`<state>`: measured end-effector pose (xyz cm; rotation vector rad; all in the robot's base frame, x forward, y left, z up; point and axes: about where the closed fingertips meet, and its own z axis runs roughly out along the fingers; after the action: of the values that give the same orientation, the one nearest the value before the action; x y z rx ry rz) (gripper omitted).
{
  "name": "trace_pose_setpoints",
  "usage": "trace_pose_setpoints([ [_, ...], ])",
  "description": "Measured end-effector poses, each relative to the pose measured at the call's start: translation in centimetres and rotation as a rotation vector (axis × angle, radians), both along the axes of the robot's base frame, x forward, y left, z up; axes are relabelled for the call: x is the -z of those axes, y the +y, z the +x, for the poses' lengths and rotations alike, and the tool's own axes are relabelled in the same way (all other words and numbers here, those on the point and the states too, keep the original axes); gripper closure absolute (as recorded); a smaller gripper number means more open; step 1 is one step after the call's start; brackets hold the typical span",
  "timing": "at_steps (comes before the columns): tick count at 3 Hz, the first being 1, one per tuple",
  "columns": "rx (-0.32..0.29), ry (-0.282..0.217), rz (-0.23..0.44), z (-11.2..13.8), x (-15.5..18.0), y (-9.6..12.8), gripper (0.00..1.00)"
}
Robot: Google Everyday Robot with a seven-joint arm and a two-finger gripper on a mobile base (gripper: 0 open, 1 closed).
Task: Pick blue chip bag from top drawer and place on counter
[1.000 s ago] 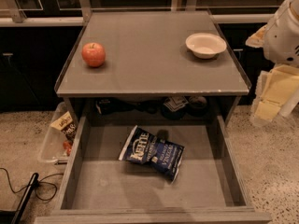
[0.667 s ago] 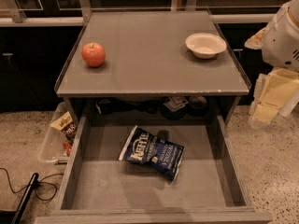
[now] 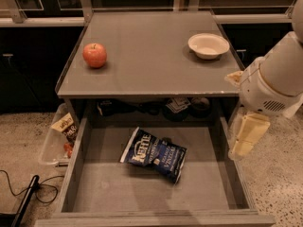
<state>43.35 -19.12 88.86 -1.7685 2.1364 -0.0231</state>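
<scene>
- Navy-blue crinkled foil chip bag (image 3: 154,153) lay flat in the wide grey top drawer (image 3: 109,190).
- Cream gripper (image 3: 246,138) hung at the drawer's right wall; it was fully open.

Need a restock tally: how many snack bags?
2: blue chip bag in top drawer; tan snack bag in left bin, maybe hiding more. End effector hangs right of drawer.

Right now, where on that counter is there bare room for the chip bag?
The counter is bare in the middle between the apple and the bowl, and along its front. The blue chip bag lies in the top drawer, bare floor around it. The gripper hangs by the drawer's right wall.
</scene>
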Motion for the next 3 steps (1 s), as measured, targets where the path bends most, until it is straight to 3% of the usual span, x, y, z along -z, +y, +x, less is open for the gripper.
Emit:
trace_pose_setpoints([
  [2,0.007,-0.002,0.031,-0.1,1.0,0.6,0.0],
  [3,0.01,0.042,0.173,-0.6,7.6,4.3,0.0],
])
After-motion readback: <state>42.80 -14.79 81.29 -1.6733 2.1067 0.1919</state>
